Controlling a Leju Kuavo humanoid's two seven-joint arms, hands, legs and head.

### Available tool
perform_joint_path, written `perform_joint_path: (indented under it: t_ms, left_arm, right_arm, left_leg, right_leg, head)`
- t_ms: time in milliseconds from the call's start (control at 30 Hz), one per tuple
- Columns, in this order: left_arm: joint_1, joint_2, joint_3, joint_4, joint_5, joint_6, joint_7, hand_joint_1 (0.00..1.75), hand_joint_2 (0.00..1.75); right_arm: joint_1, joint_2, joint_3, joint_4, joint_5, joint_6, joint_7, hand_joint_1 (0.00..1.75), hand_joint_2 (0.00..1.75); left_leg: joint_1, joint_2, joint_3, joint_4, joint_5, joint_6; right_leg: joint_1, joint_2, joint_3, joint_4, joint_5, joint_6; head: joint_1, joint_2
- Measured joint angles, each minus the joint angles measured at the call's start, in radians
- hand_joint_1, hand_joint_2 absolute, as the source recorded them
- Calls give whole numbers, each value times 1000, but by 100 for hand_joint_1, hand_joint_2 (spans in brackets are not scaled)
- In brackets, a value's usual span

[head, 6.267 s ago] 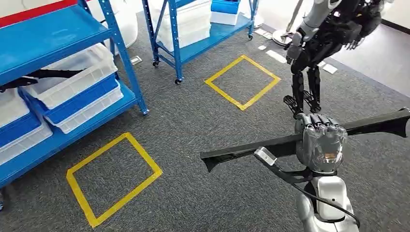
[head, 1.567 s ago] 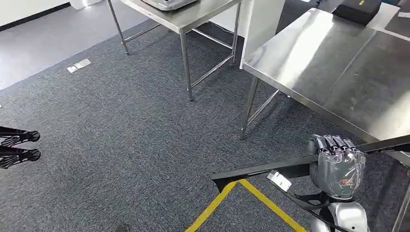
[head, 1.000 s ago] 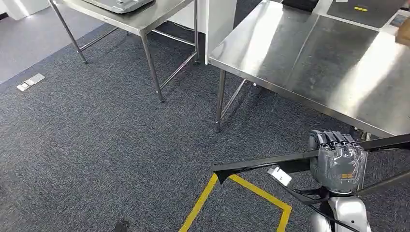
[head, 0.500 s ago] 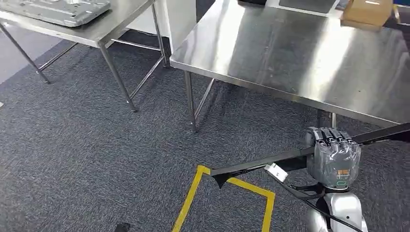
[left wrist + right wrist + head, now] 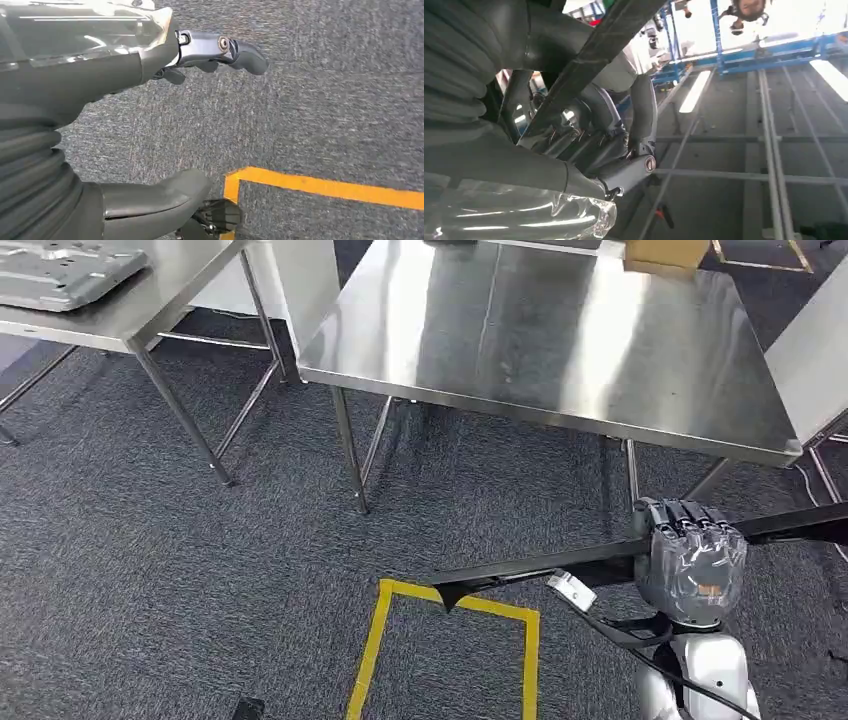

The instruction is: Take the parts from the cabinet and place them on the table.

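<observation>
My right hand gripped the long black part, short of the steel worktop. Left hand hung loose with fingers apart, holding nothing.

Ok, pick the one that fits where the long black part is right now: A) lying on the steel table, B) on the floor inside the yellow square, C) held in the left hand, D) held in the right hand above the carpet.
D: the right hand grips the black part above the carpet, short of the steel table.

Black part, yellow floor tape
</observation>
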Motion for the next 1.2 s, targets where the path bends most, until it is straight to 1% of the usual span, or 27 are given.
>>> perform_joint_path:
  t_ms: [33,67,167,200,233,267,333,367,400,467,500,533,567,667,700,733,767,833,867,900,967,1000,1033,1067,1100,1167,1200]
  left_arm:
    - [0,2,2,0,0,0,0,0,175]
    - [1,1,3,0,1,0,0,0,175]
    - [0,1,6,0,1,1,0,0,175]
    - [-1,1,6,0,1,1,0,0,175]
    - [-1,2,8,0,1,1,0,0,175]
    - [0,2,9,0,1,1,0,0,175]
    - [7,2,10,0,1,1,0,0,175]
    - [10,2,11,0,1,1,0,0,175]
    - [11,2,11,0,1,1,0,0,175]
    - [11,2,13,0,1,2,2,0,175]
    - [11,2,14,0,1,2,3,0,175]
    - [12,3,15,1,2,2,3,0,175]
    - [13,3,18,0,2,2,3,0,175]
    - [11,3,18,0,5,2,3,0,175]
    - [9,0,18,0,5,0,3,0,175]
    - [8,1,19,0,3,-1,2,0,175]
    - [9,1,19,0,2,-2,2,0,175]
    - [13,1,19,0,2,-5,3,0,175]
    - [13,1,19,0,2,-5,3,0,175]
    - [13,1,19,0,3,-5,2,0,175]
    - [13,0,19,0,8,-5,2,0,175]
    - [13,-2,19,0,8,-5,0,0,175]
    - [13,-1,20,0,8,-5,-1,0,175]
    - [11,-1,21,0,8,-6,-1,0,175]
    - [10,-1,21,0,8,-8,-1,0,175]
    - [6,-2,21,0,8,-9,-1,0,175]
    - [5,-2,21,0,8,-9,0,0,175]
  right_arm:
    - [-10,0,2,2,-3,0,-1,162,175]
    - [-16,0,4,6,-5,2,-2,162,175]
    - [-20,-2,5,13,-6,3,-5,162,175]
    - [-20,-2,6,13,-6,3,-5,162,175]
    - [-25,-1,6,13,-6,3,-5,162,175]
    - [-29,-1,7,16,-6,2,-6,162,175]
    - [-31,0,11,19,-6,3,-6,162,175]
    - [-30,0,13,22,-6,3,-6,162,175]
    - [-30,0,14,25,-6,3,-6,162,175]
    - [-31,0,14,26,-8,3,-6,162,175]
    - [-33,1,17,26,-9,4,-6,162,175]
    - [-39,3,21,27,-9,8,-6,162,175]
    - [-48,5,24,27,-7,19,-6,162,175]
    - [-54,10,29,29,2,35,-5,162,175]
    - [-56,10,30,29,8,37,-2,162,175]
    - [-60,11,31,29,12,38,4,162,175]
    - [-68,14,32,29,17,42,5,162,175]
    - [-73,17,34,29,21,48,8,162,175]
    - [-73,17,35,31,23,50,8,162,175]
    - [-73,17,35,33,24,55,8,162,175]
    - [-75,16,36,35,24,54,7,162,175]
    - [-77,15,37,36,23,53,7,162,175]
    - [-82,14,38,39,23,49,4,162,175]
    - [-86,14,39,42,25,46,4,162,175]
    - [-85,12,39,44,29,41,5,162,175]
    - [-85,6,38,51,35,39,7,162,175]
    - [-86,5,39,52,39,38,7,162,175]
  left_leg:
    - [-11,8,3,2,-6,-8]
    - [-13,16,4,2,-8,-14]
    - [-13,51,13,0,-13,-24]
    - [-4,30,9,8,-23,-36]
    - [-1,-29,0,39,-48,-38]
    - [0,-66,-33,112,-95,-38]
    - [0,-84,-117,282,-170,-40]
    - [0,-85,-143,325,-176,-40]
    - [0,-85,-146,319,-155,-39]
    - [4,-91,-88,183,-59,-35]
    - [8,-115,-49,95,-13,-34]
    - [13,-166,-25,42,-7,-31]
    - [13,-164,-23,30,-10,-32]
    - [-3,-132,-24,33,-5,-16]
    - [6,-116,-21,17,6,-1]
    - [3,-108,-17,11,10,6]
    - [2,-95,-18,10,10,12]
    - [-1,-67,-19,10,10,12]
    - [-1,-54,-21,11,10,12]
    - [-1,-41,-21,11,9,11]
    - [2,-17,-19,12,6,7]
    - [3,-12,-16,13,4,3]
    - [0,-9,-14,16,0,-4]
    - [-7,0,-19,18,-4,-13]
    - [-7,4,-14,19,-4,-18]
    - [-6,11,-10,15,-3,-26]
    - [-4,16,-10,16,-6,-31]
  right_leg:
    - [7,-58,26,-50,4,-10]
    - [18,-37,29,-48,11,-22]
    - [14,0,18,-45,12,-40]
    - [-8,12,23,-47,17,-50]
    - [-5,23,21,-47,17,-55]
    - [-4,33,20,-47,19,-69]
    - [1,61,18,-47,19,-70]
    - [3,75,18,-46,19,-70]
    - [3,90,19,-45,19,-70]
    - [2,119,22,-42,18,-70]
    - [2,131,22,-39,18,-69]
    - [3,142,18,-35,18,-67]
    - [13,155,11,-28,16,-62]
    - [3,184,-2,-41,29,-37]
    - [13,172,-10,-33,27,-31]
    - [10,105,-23,-7,12,-31]
    - [10,75,-52,49,-21,-35]
    - [9,63,-130,215,-89,-36]
    - [7,63,-160,278,-106,-30]
    - [5,61,-162,284,-100,-21]
    - [0,47,-90,154,-49,1]
    - [-3,28,-34,54,-18,10]
    - [-7,7,15,-34,0,12]
    - [8,10,25,-36,4,-2]
    - [8,17,18,-36,7,-18]
    - [10,24,14,-34,4,-32]
    - [1,28,18,-37,8,-41]
  head:
    - [8,0]
    - [8,0]
    - [2,0]
    - [0,0]
    - [-4,0]
    - [-6,0]
    - [-8,0]
    - [-8,0]
    - [-8,0]
    - [-8,0]
    - [-9,0]
    - [-8,0]
    - [-6,0]
    - [-10,0]
    - [-8,0]
    - [-7,0]
    - [0,0]
    - [0,0]
    - [0,0]
    - [0,0]
    - [1,0]
    - [2,0]
    - [5,0]
    - [5,0]
    - [0,0]
    - [1,0]
    - [1,0]
